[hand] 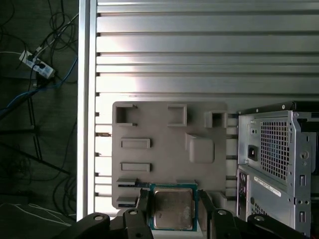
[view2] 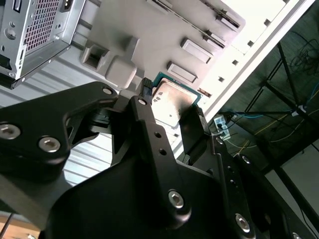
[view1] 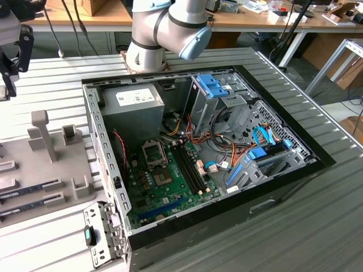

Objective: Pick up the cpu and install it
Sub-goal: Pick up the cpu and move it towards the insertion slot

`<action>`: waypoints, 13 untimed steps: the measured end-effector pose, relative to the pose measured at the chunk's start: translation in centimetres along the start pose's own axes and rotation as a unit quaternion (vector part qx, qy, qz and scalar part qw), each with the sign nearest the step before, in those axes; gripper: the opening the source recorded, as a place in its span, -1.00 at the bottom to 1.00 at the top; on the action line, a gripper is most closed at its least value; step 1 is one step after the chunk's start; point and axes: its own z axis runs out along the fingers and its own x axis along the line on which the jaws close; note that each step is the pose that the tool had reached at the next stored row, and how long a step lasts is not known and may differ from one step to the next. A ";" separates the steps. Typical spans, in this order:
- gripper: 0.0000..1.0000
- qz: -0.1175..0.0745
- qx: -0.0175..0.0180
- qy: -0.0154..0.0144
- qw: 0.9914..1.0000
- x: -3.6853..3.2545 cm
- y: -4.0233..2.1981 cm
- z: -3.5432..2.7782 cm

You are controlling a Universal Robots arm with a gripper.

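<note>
Exterior view, left to right: a black assembly sits at the frame edge, cut off, and I can't tell which part it is. Below it is a grey fixture tray on the slatted table, also clipped by the edge. Two memory sticks lie in its slots, half out of frame. Next comes the open PC case with power supply and motherboard. The cpu socket is near the board's middle, too dark inside to read. The arm base stands behind the case, upper arm cut by the top edge. A blue drive cage is at the exterior view's right end of the case.

First wrist view: the gripper pinches the cpu by two opposite edges, with the fingers touching the green rim. The metal top faces the camera. No cpu edge is hidden by the gripper body. The cpu hangs over the tray's edge and looks raised off it; the gap can't be judged. The rear of the case is just beside the tray.

Second wrist view: same pinch, with part of the cpu hidden behind the black links.
</note>
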 end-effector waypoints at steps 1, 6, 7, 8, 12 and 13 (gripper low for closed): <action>-0.05 0.000 0.000 0.000 1.000 -0.08 0.00 0.00; -0.05 0.000 0.000 0.000 1.000 -0.54 -0.01 -0.02; -0.05 0.000 0.000 0.000 1.000 -0.68 -0.01 -0.02; -0.05 0.000 0.000 0.000 1.000 -0.79 -0.01 -0.02; -0.05 0.000 0.000 0.000 1.000 -1.15 -0.01 -0.03; -0.05 0.000 0.000 0.000 1.000 -1.23 -0.01 -0.04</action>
